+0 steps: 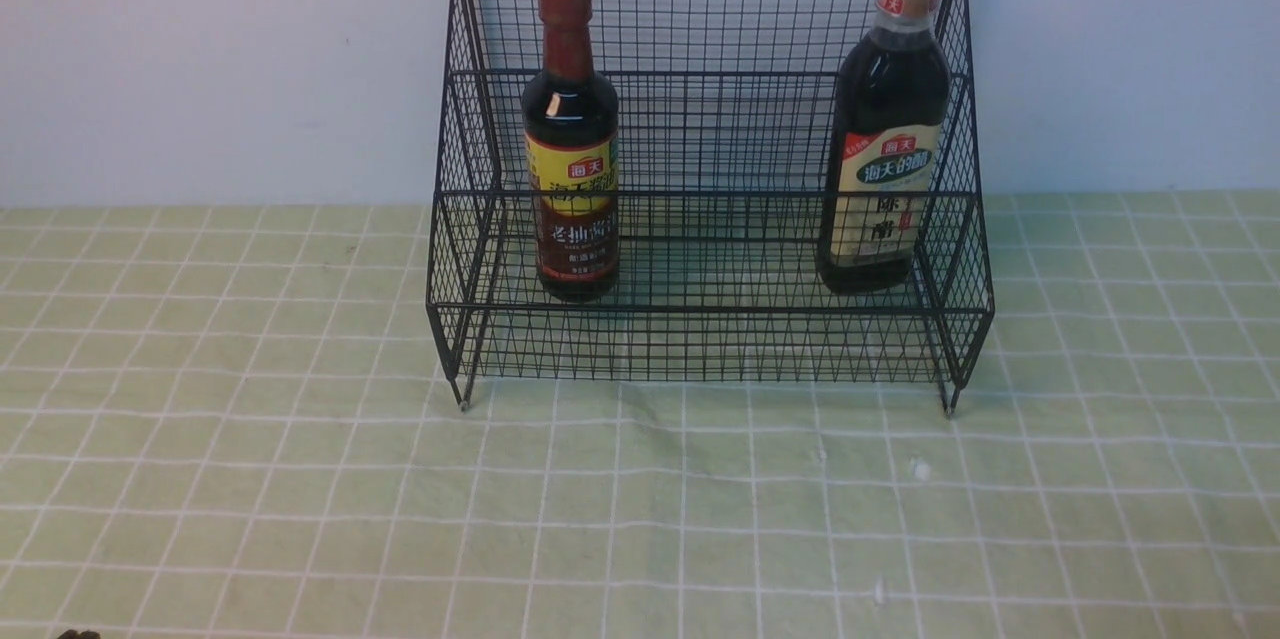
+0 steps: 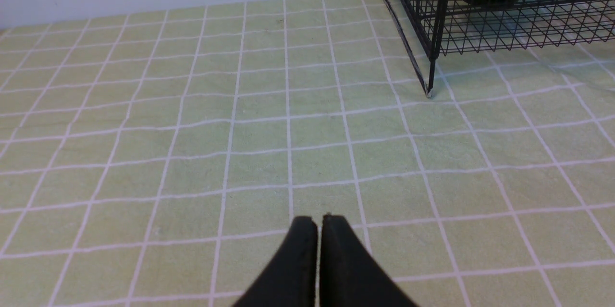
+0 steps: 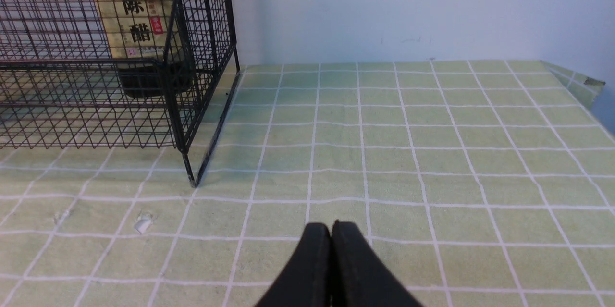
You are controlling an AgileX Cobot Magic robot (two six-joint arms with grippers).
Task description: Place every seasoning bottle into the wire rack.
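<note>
The black wire rack (image 1: 710,339) stands at the back of the table against the wall. Upright on its lower tier at the left is the bottle with the reddish-brown cap and yellow-brown label (image 1: 571,144). The larger bottle with the tan cap and cream label (image 1: 885,134) stands upright on the same tier at the right. Of the arms, only the tip of my left gripper shows in the front view, at the bottom left edge. My left gripper (image 2: 319,220) is shut and empty, low over the cloth, well short of the rack's left front leg (image 2: 431,79). My right gripper (image 3: 331,227) is likewise shut and empty, short of the rack's right front leg (image 3: 188,167).
A pale green tablecloth (image 1: 640,509) with a white grid covers the table. A pale wall (image 1: 220,49) rises right behind the rack. The cloth's right edge (image 3: 584,81) shows in the right wrist view. A small white fleck (image 3: 142,224) lies on the cloth.
</note>
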